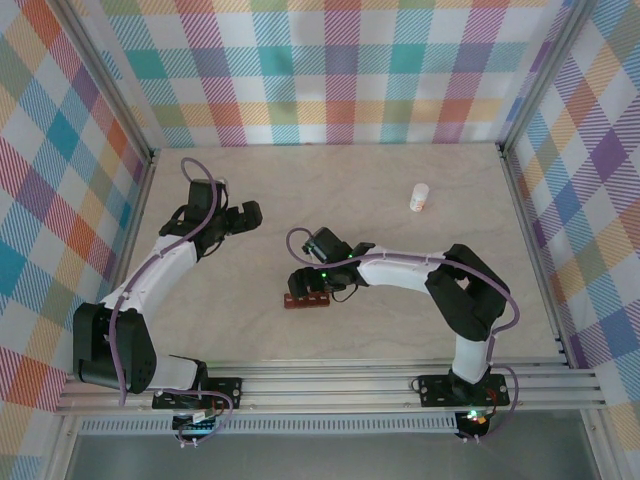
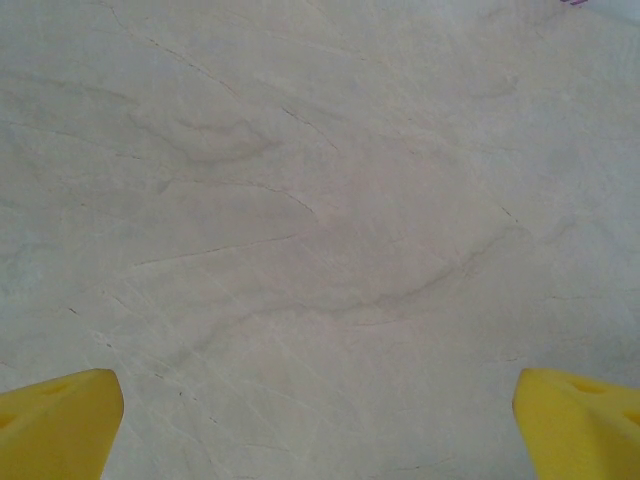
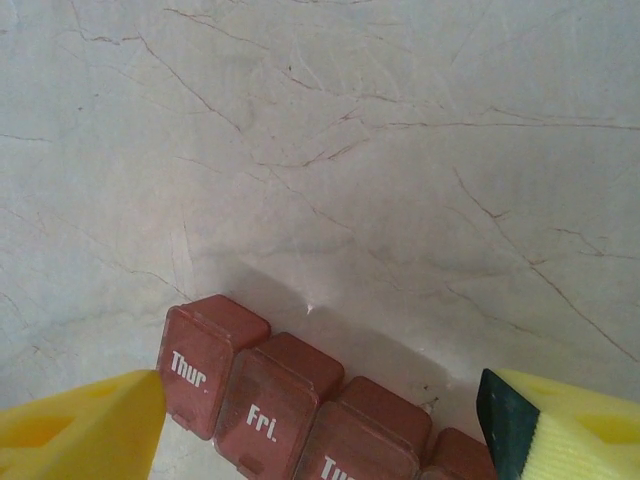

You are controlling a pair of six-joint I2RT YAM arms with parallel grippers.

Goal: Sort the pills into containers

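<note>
Landmark: pill strip (image 1: 306, 299). My right gripper (image 1: 309, 284) hangs directly over pill strip, fingers (image 3: 90, 425) spread to either side of it, so I get no way in from above. Right arm (image 1: 400, 265) closes off strip's right side. Bare table (image 1: 230, 300) left of strip, and just in front of it: free passage. Left gripper (image 1: 243, 216) sits behind-left of strip, well apart, jaws wide over bare table. White bottle (image 1: 419, 197) stands far behind-right of strip, well apart. Checked walls (image 1: 60, 200) bound table on three sides.
</note>
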